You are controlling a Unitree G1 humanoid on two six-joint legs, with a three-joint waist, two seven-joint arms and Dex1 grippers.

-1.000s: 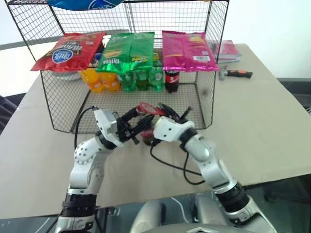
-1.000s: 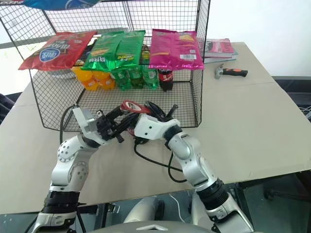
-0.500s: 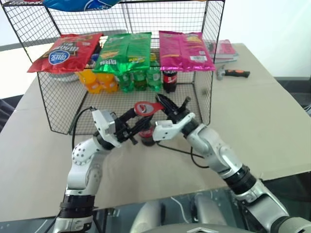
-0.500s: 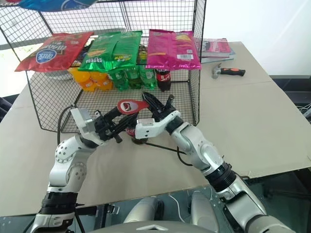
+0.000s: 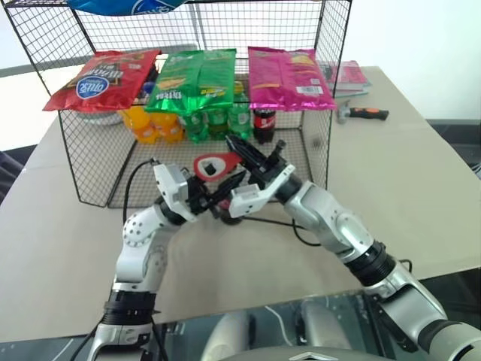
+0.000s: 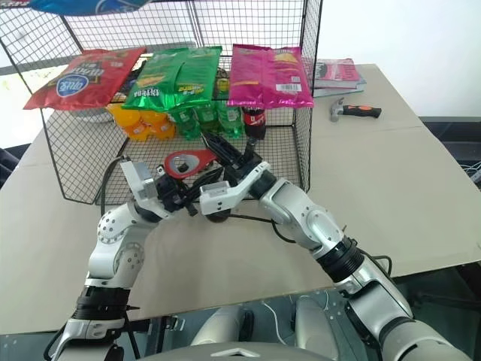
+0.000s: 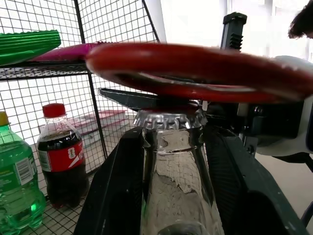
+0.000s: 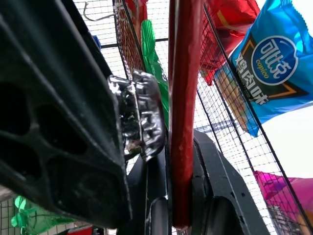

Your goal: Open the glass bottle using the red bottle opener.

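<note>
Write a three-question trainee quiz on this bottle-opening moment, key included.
1. True or false: the small silver crown cap is on the clear glass cola bottle.
2. Which gripper holds the flat red bottle opener? A. left B. right
3. Fill in: the left gripper grips the bottle's ____.

Key: 1 true. 2 B, the right gripper. 3 neck.
</note>
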